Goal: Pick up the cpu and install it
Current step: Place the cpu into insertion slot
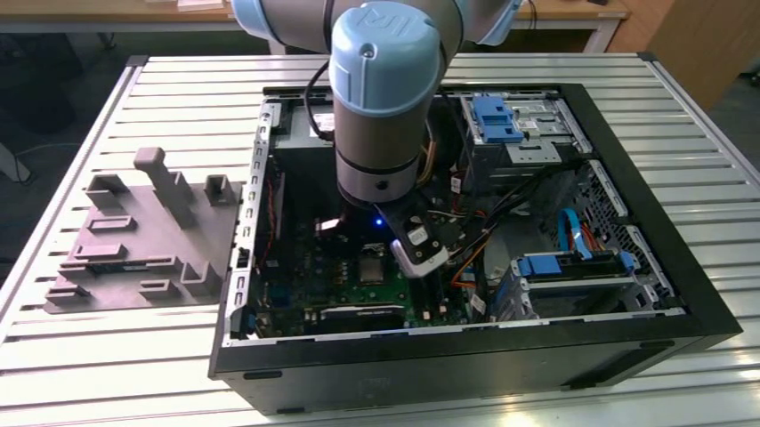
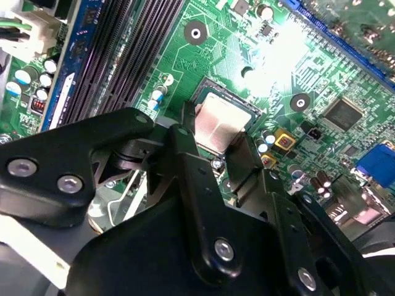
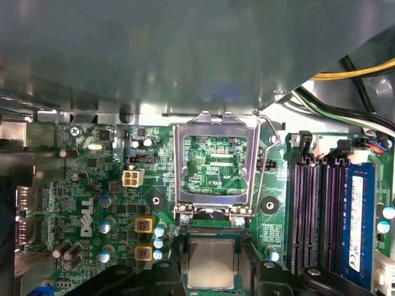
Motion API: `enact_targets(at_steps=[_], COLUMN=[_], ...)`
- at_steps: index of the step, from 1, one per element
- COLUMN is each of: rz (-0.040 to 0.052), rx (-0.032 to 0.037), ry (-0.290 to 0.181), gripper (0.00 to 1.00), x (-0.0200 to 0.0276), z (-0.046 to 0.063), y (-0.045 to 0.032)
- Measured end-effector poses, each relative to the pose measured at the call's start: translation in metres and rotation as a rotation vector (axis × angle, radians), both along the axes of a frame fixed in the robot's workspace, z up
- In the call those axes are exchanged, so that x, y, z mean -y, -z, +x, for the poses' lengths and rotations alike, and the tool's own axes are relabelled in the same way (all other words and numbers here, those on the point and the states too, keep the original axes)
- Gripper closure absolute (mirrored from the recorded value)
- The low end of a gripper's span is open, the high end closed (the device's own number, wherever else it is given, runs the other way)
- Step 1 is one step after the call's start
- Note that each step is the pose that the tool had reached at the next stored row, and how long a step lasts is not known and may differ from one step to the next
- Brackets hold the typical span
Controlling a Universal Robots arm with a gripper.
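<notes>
From my desk I see the slatted table point(image 1: 713, 133) carrying the open computer case point(image 1: 642, 329), with the arm point(image 1: 380, 107) reaching down into it and the grey tray point(image 1: 131, 249) well apart at the exterior view's left. The green board point(image 3: 92, 185) lies flat on the case floor. On it the metal socket frame point(image 3: 179, 166) is flipped back, with its wire lever point(image 3: 266, 154) swung clear. The gripper point(image 2: 216, 139) sits low over the socket and straddles the cpu point(image 3: 211, 264), which lies level just beside the frame's hinge, at or nearly at board height. I judge this to be the seating step. To do it well I would keep the chip dead flat and square to the socket outline, use no sideways push, and let it settle under its own weight, because the contacts beneath would bend easily. Whether the jaws are clenched on the chip or already slack I cannot tell, since the black linkage crowds both of its flanks. That linkage also covers the chip's near edge in the second wrist view. The socket contacts lie under the chip, any corner mark on its top is too faint to make out, and in the exterior view the chip shows small beside the gripper.
</notes>
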State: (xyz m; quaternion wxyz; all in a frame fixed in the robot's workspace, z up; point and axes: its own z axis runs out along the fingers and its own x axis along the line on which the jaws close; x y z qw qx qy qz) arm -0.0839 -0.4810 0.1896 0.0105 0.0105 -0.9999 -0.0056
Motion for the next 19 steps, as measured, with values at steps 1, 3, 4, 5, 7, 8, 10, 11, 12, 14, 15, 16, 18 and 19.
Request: enact_targets(at_steps=[1,3,4,5,7,8,10,11,12,14,15,16,18,19], rz=[0.0001,0.0004,0.0004,0.0004,0.0004,0.0004,0.0007,0.001,0.0008,0.0005,0.0005,0.0004,0.0001,0.0], rx=[0.0001,0.0002,0.0002,0.0002,0.0002,0.0003,0.0003,0.0005,0.0004,-0.0005,-0.0006,-0.0009,-0.0017,-0.0022], ry=[0.0,0.0,0.0,0.0,0.0,0.0,0.0,0.0,0.0,0.0,0.0,0.0,0.0,0.0], gripper=[0.55,0.55,0.55,0.55,0.55,0.55,0.54,0.54,0.54,0.48,0.48,0.48,0.48,0.48], x=[0.0,-0.0001,-0.0001,-0.0001,-0.0001,-0.0001,-0.0001,-0.0002,-0.0001,-0.0001,-0.0001,-0.0001,-0.0001,-0.0001], z=[0.0,0.0,0.0,0.0,0.0,0.0,0.0,0.0,0.0,0.0,0.0,0.0,0.0,0.0], y=[0.0,0.0002,0.0002,0.0002,0.0002,0.0002,0.0003,0.0004,0.0002,-0.0014,-0.003,-0.0048,-0.0093,-0.0118])
